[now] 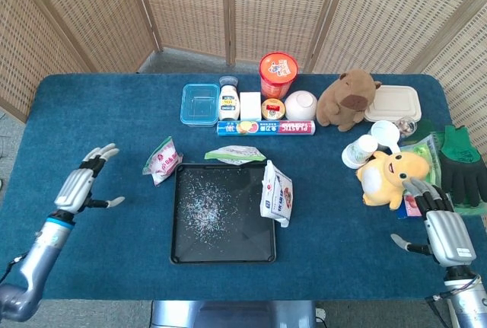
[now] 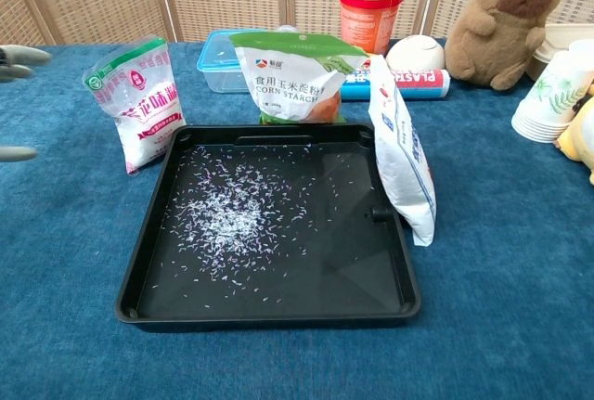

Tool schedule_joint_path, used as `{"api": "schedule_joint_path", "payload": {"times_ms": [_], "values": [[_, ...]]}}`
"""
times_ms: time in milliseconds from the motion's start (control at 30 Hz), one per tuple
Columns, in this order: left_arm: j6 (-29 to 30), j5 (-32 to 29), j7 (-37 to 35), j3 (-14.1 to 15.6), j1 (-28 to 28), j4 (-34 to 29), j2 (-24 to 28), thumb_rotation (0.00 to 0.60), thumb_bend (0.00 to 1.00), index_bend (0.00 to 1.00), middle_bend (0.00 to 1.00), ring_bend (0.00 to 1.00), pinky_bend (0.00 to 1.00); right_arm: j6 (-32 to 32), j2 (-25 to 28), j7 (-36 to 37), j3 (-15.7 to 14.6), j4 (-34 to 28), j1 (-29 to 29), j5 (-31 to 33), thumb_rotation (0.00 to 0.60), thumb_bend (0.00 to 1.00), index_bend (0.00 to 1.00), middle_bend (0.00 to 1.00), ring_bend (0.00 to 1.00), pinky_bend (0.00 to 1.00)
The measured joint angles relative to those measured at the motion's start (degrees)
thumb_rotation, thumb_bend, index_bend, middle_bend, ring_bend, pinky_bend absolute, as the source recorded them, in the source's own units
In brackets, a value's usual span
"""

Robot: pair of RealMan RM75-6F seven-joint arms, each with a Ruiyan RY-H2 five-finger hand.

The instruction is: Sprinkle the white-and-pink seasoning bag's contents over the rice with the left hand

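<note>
The white-and-pink seasoning bag (image 1: 162, 160) (image 2: 137, 104) stands upright on the blue cloth just off the far-left corner of the black tray (image 1: 183, 248) (image 2: 148, 242). Rice grains (image 1: 204, 208) (image 2: 225, 218) lie scattered in the tray's left half. My left hand (image 1: 82, 185) hovers open, fingers spread, to the left of the bag and apart from it; only its fingertips (image 2: 17, 56) show at the chest view's left edge. My right hand (image 1: 443, 233) is open and empty at the table's near right.
A corn starch bag (image 2: 295, 75) leans at the tray's far edge, and a white-and-blue bag (image 2: 401, 154) stands on its right rim. Containers, a plastic-wrap box (image 1: 265, 127), plush toys (image 1: 346, 98), paper cups and green gloves (image 1: 461, 162) crowd the back and right.
</note>
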Motion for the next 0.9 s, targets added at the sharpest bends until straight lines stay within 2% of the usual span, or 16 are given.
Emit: {"api": "schedule_joint_path", "payload": {"times_ms": [267,633,900], "values": [[-2.9,-4.4,0.9,-2.0,-1.8,-1.3,-2.3,0.6,0.03,0.02,0.0,0.01,0.0,-0.2,0.1,0.4,0.0,0.2,0.1,0.0,0.568,0.0,0.0,0.0,0.04,0.04],[-11.0,-11.5,-0.2,-4.9,-5.3,-0.9,-6.6,0.6,0.03,0.03,0.0,0.01,0.0,-0.2,0.1,0.5,0.0,0.1,0.1,0.2,0.567,0.0,0.0,0.0,0.04,0.04],[-11.4,-15.8,2.1,-8.0,-6.9,-2.6,-10.4,0.6,0.05,0.04,0.0,0.01,0.0,-0.8,0.6,1.2,0.1,0.1,0.2,0.6,0.567,0.0,0.0,0.0,0.04,0.04]]}}
